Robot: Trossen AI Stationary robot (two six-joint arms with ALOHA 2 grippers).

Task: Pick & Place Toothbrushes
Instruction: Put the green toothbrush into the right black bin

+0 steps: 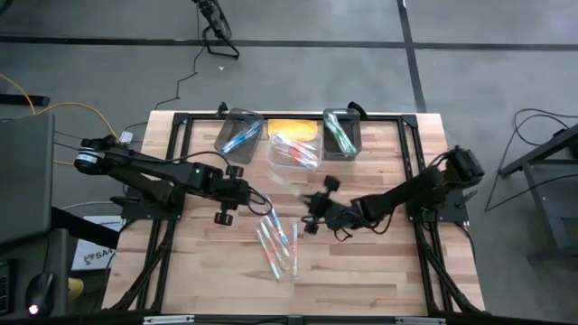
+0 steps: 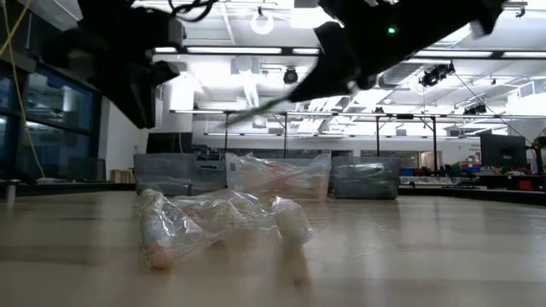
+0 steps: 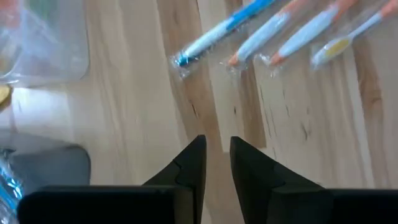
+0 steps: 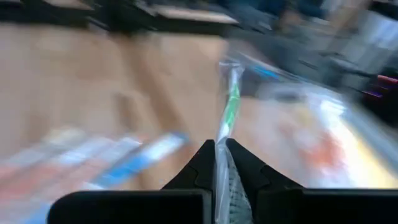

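Several wrapped toothbrushes (image 1: 278, 242) with blue and orange handles lie flat in a loose pile mid-table, also seen as wrapped toothbrushes (image 2: 213, 223) in the low view. My right gripper (image 4: 221, 147) reaches in from the right and is shut on a green toothbrush (image 4: 231, 99) in a clear wrapper, above the table right of the pile's far end. My left gripper (image 3: 217, 152) hovers near the pile's far end, open by a narrow gap and empty; the brush ends (image 3: 217, 34) lie just ahead of it. My right gripper pinches the green toothbrush's clear wrapper at one end (image 4: 222, 163) between its two fingers. The fingers lie along the brush, which sticks out past the fingertips. In the low view the brush (image 2: 256, 109) is lifted clear of the table, tilted slightly.
Three bins stand in a row at the far edge: a left bin (image 1: 239, 134) with blue brushes, a clear middle bin (image 1: 293, 152) with orange ones beside something yellow (image 1: 293, 129), and a right bin (image 1: 341, 134) with green ones. Bare wood lies near and beside the pile.
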